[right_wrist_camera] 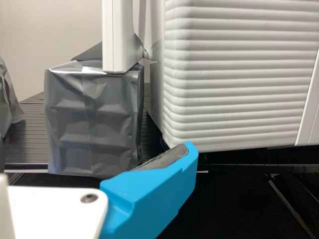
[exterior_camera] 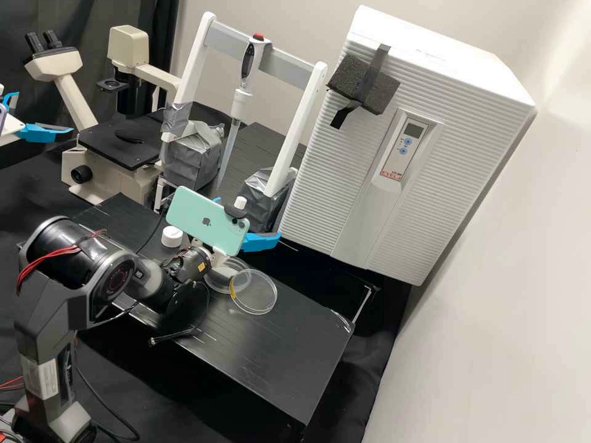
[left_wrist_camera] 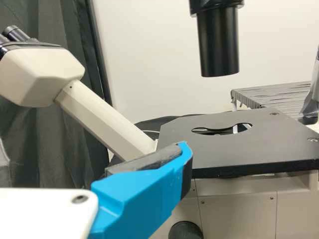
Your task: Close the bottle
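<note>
Two grippers are standing with jaws released, each holding nothing. The left gripper (exterior_camera: 43, 112) is hovering at the far left of the high view, just beside the microscope (exterior_camera: 104, 160). In the left wrist view its blue finger (left_wrist_camera: 149, 184) is showing a bare grey pad near the edge of the black microscope stage (left_wrist_camera: 239, 144).

The right gripper (exterior_camera: 249, 221) is hanging low over the bench (exterior_camera: 277, 351), near the tape-wrapped block (right_wrist_camera: 92, 124) that is carrying one leg of the white stand (exterior_camera: 197, 67), and near the ribbed white cabinet (exterior_camera: 394, 141). Its finger (right_wrist_camera: 154, 189) is pointing toward the gap between block and cabinet, touching neither. A mint-green phone (exterior_camera: 206, 218) is sitting at the right arm's wrist.

One white round cap (exterior_camera: 172, 234) is standing on the bench just beside that wrist, apart from both grippers. One small white cylinder (exterior_camera: 240, 202) is showing just above the phone's edge; whether it is the bottle cannot be told. Two clear petri dishes (exterior_camera: 253, 290) are lying side by side on the bench near the wrist. A pipette (exterior_camera: 237, 117) is hanging from the stand.
</note>
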Robot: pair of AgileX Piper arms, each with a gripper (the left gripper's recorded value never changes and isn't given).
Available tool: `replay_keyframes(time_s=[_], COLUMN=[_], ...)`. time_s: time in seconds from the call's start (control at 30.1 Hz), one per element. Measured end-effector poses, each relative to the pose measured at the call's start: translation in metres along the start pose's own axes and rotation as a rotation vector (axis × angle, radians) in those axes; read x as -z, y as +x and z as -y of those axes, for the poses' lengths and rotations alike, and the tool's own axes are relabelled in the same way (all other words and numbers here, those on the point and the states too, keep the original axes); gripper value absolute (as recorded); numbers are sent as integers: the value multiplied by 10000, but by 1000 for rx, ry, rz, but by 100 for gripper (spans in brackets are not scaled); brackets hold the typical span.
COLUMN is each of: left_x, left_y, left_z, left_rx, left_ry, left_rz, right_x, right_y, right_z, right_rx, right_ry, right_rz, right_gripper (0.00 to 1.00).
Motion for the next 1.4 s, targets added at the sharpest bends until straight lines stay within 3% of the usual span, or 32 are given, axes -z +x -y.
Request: replay_keyframes(time_s=[0.37, 0.5, 0.67, 0.83, 0.96, 1.23, 1.4], left_x=[-36, -196, -433, -613, -773, -1138, -1244], left_y=[-21, -133, -303, -450, -513, -600, -625], left_z=[5, 21, -38, -61, -47, 174, 278], left_rx=[3, 15, -17, -34, -25, 58, 99], left_ry=[0, -14, -27, -88, -117, -123, -121], left_rz=[20, 104, 239, 355, 428, 568, 604], right_x=[0, 0, 0, 0, 0, 0, 0], right_y=[0, 0, 0, 0, 0, 0, 0], right_z=[0, 0, 0, 0, 0, 0, 0], right_rx=[0, 0, 0, 0, 0, 0, 0], right_ry=[0, 0, 0, 0, 0, 0, 0], right_rz=[0, 0, 0, 0, 0, 0, 0], right_gripper=[100, 100, 100, 100, 100, 100, 100])
